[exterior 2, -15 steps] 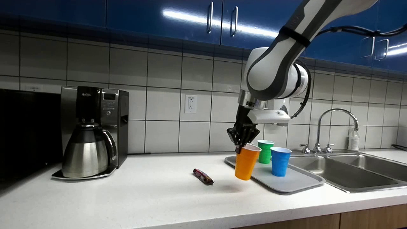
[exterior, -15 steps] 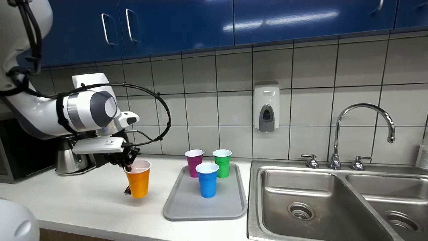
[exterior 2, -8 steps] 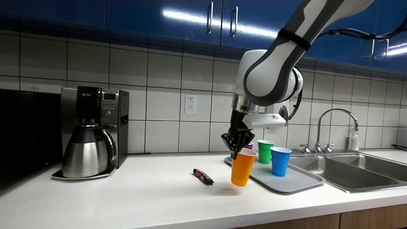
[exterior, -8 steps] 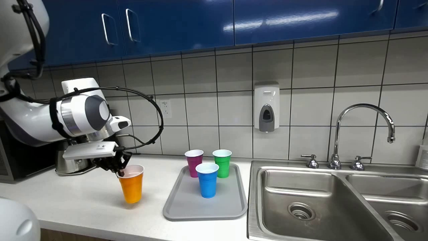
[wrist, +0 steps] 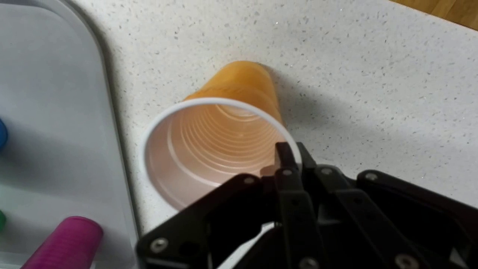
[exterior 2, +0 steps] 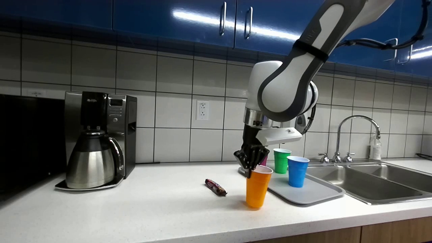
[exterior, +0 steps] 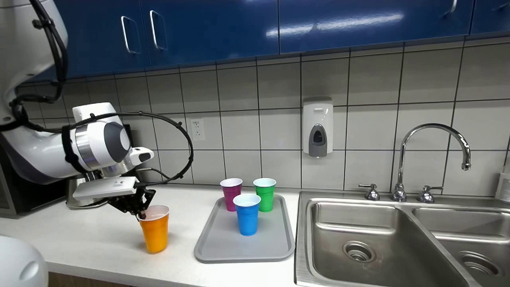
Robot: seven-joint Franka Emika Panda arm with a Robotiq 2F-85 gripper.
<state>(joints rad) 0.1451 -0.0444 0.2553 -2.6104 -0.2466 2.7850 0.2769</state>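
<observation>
Blue cabinets (exterior: 215, 30) are seen along the top in both exterior views. Beneath them the white table (exterior 2: 152, 212) is shown, and a two-basin steel sink (exterior: 303, 239) is set into it. The robot arm (exterior 2: 287, 84) is extended over the table from above. In an exterior view, a coffee maker (exterior 2: 101, 111) with a steel carafe (exterior 2: 91, 165) is positioned well apart from the sink. A gray tray (exterior: 247, 251) is laid on the table just beside the sink.

The black end effector (wrist: 297, 158) is pointed downward, its fingers pressed together on the rim of the orange cup (exterior 2: 257, 190), which is pinched with one finger inside and one outside. The orange cup is slightly tilted and is held beside the tray, separated from it by a strip of table; whether its base is touching the table cannot be told. On the tray, a blue cup (exterior: 247, 217) is stood upright, with a purple cup (exterior: 230, 195) and a green cup (exterior: 265, 197) grouped behind it. Between the coffee maker and the orange cup, a small wrapped bar (exterior 2: 215, 187) is laid flat on the table.
</observation>
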